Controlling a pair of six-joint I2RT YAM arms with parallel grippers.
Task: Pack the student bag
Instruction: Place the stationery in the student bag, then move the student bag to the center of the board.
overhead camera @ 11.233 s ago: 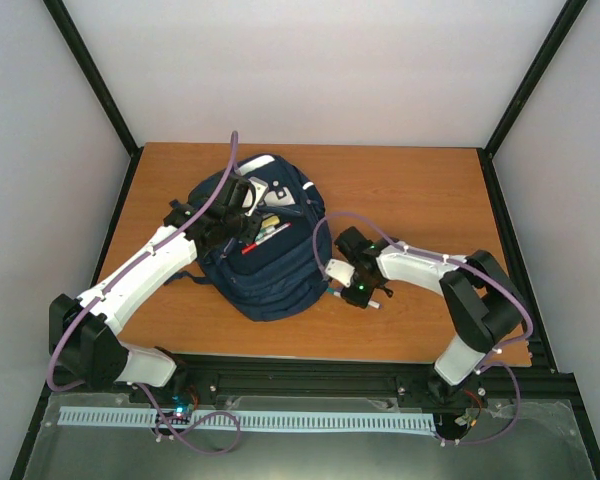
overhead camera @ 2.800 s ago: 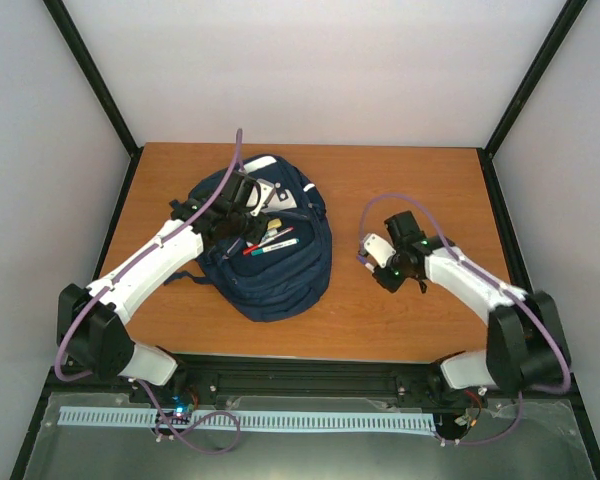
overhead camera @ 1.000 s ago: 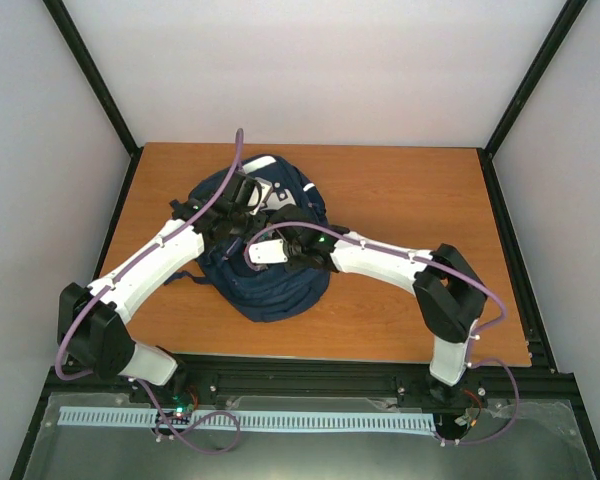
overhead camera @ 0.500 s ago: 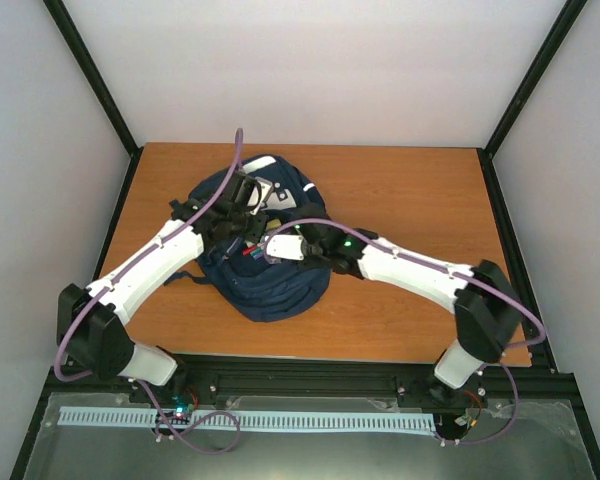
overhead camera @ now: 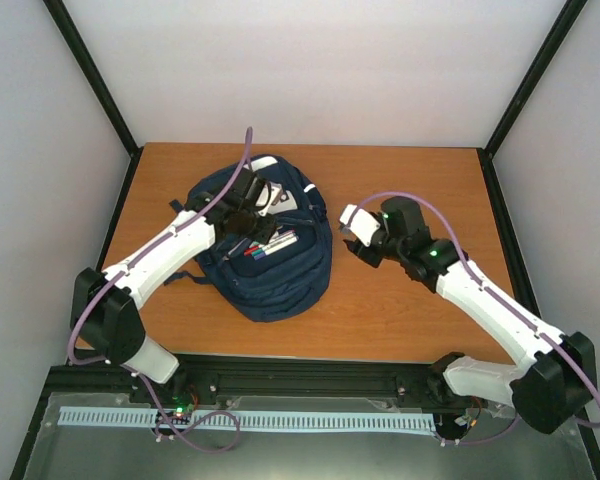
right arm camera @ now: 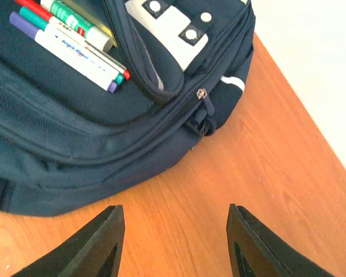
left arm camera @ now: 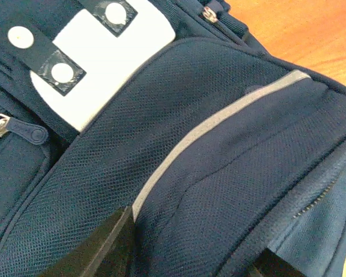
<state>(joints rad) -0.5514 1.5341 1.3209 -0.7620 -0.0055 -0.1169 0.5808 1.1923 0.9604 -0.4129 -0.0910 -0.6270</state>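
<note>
Mostly packed, judging by markers (right arm camera: 69, 37) in open pocket of bag (right arm camera: 57, 133); zipping likely left. Spread, empty at right end effector (right arm camera: 176, 242); parted over fabric at left end effector (left arm camera: 184, 259).

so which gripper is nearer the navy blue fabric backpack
Left. The left gripper hovers over the backpack; the right gripper is off to its right, above the wooden table.
</note>
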